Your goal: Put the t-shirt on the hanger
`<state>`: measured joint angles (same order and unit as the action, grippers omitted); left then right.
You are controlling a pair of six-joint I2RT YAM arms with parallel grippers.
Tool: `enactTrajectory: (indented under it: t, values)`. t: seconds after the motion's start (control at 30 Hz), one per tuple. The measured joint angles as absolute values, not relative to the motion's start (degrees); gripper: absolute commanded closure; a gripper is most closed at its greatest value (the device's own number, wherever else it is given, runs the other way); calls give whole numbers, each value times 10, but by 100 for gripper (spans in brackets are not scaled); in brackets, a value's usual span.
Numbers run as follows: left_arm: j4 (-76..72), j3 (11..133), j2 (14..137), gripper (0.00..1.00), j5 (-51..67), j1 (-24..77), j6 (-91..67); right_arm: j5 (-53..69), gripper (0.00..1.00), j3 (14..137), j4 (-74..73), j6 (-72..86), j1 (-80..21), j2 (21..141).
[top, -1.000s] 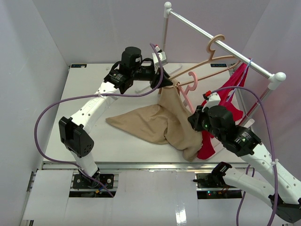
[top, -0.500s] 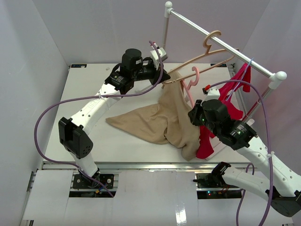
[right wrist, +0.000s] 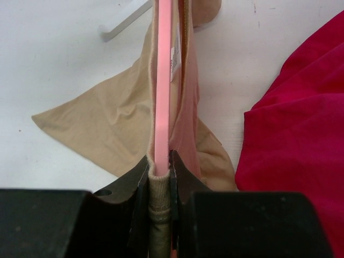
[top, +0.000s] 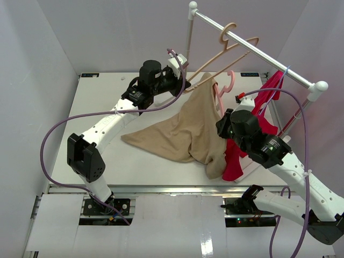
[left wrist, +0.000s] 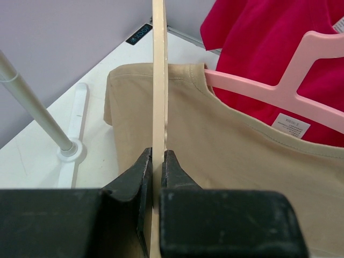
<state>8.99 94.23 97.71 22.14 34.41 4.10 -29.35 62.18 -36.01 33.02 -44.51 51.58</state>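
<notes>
The tan t-shirt (top: 185, 129) hangs from the pink hanger (top: 226, 85) and trails onto the table. My right gripper (top: 222, 119) is shut on the pink hanger's arm (right wrist: 163, 80) with the t-shirt's collar (right wrist: 159, 188) pinched alongside it. My left gripper (top: 181, 81) is shut on the thin arm of the peach-tan hanger (left wrist: 158, 80), not on the pink one. In the left wrist view the pink hanger (left wrist: 279, 91) runs inside the t-shirt's neckline (left wrist: 226, 145). The peach-tan hanger's hook (top: 228, 32) sits at the rail.
A white clothes rail (top: 258, 54) crosses the back right; its post and foot (left wrist: 69, 150) stand on the table. A magenta-red garment (top: 258, 107) hangs at the right, close to my right arm (right wrist: 290, 150). White walls enclose the table.
The left gripper moved sideways with the peach-tan hanger, whose hook slid up and left along the rail. The pink hanger and the t-shirt's top lifted with the right gripper.
</notes>
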Motion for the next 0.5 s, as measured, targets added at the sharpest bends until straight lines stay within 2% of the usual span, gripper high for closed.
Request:
enactTrajectory:
  t: [0.37, 0.5]
  values:
    - [79, 942, 973, 98, 187, 343, 35, -342, 92, 680, -359, 337, -451, 558]
    - [76, 942, 969, 94, 184, 342, 36, -379, 92, 692, -349, 320, -459, 570]
